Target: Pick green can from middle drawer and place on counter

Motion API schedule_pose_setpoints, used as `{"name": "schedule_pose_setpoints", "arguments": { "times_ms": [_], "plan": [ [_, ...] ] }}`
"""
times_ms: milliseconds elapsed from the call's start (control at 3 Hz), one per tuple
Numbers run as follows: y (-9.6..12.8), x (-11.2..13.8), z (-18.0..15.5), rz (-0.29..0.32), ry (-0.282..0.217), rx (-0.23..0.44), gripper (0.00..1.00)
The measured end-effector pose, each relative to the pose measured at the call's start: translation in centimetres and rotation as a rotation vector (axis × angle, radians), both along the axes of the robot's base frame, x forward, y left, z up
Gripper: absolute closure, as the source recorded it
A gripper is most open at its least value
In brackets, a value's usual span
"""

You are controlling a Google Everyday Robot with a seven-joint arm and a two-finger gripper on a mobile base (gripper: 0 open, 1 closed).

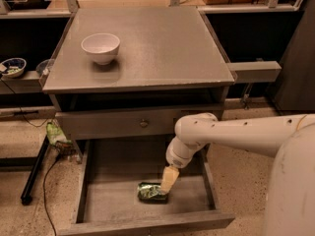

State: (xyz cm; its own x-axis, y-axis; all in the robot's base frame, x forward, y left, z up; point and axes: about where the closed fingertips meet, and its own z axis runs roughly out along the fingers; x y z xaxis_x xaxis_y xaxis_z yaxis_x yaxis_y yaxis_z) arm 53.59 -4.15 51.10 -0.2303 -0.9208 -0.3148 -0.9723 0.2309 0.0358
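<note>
The green can lies on its side on the floor of the open middle drawer, near the drawer's centre front. My gripper reaches down into the drawer from the right on the white arm. Its tan finger is still above the can's right end. The counter is the grey cabinet top above, with a white bowl on its left part.
A closed drawer front with a round knob sits above the open drawer. Grey side ledges stick out left and right. A small bowl stands on the left ledge. A black stand leg and cable lie on the floor at left.
</note>
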Motion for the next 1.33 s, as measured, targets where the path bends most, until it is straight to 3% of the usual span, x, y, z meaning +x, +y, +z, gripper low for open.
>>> {"name": "schedule_pose_setpoints", "arguments": {
  "times_ms": [333, 1000, 1333],
  "plan": [
    [0.0, -0.1, -0.2, 0.001, 0.003, 0.001, 0.0],
    [0.6, -2.3, -5.0, 0.003, 0.089, 0.024, 0.0],
    [0.7, -2.4, -5.3, 0.004, 0.091, 0.032, 0.0]
  ]
}}
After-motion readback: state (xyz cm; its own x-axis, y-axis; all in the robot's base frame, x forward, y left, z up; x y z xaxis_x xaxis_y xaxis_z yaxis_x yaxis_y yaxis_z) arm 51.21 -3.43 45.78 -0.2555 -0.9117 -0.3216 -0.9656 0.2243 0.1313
